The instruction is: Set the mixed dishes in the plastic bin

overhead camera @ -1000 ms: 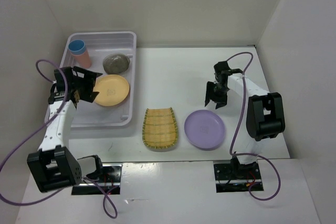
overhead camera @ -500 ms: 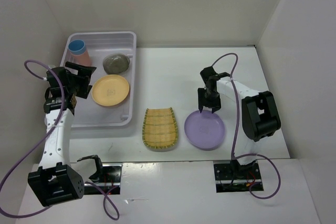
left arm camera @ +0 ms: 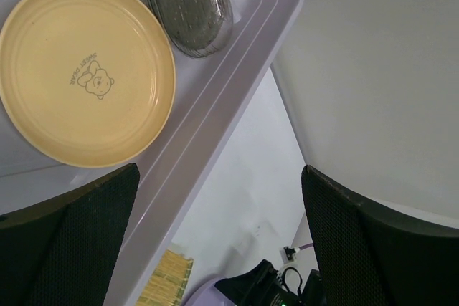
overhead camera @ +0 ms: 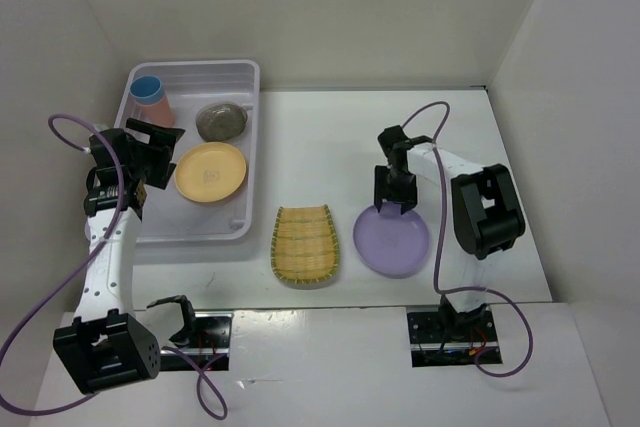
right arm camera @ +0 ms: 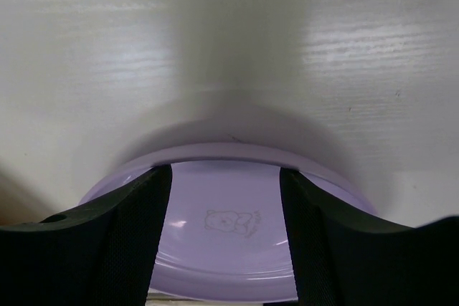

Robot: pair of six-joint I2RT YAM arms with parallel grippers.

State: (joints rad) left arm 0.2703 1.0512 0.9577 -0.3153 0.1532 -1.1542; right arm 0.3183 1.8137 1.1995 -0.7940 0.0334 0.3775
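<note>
The plastic bin (overhead camera: 243, 152) stands at the far left. It holds the blue cup nested in the pink cup (overhead camera: 151, 99), the stacked grey plates (overhead camera: 222, 121) and the orange plate (overhead camera: 210, 171). My left gripper (overhead camera: 158, 159) hangs open and empty above the bin's left side. In the left wrist view (left arm camera: 220, 170) it looks down on the orange plate (left arm camera: 86, 69), the grey plates (left arm camera: 190, 6) and the bin's rim (left arm camera: 237, 98). The yellow ribbed tray (overhead camera: 305, 244) and the lilac plate (overhead camera: 392, 242) lie on the table. My right gripper (overhead camera: 393, 202) is open, with its fingertips (right arm camera: 154, 198) down just inside the lilac plate's (right arm camera: 229, 227) far rim.
White walls close in the table at the back and on both sides. The right arm's purple cable (overhead camera: 440, 237) loops past the lilac plate's right side. The yellow tray lies close to the bin's near right corner.
My right gripper came down and left onto the lilac plate's far rim, and the plate shifted slightly. My left gripper moved up away from the orange plate, which stays in the bin.
</note>
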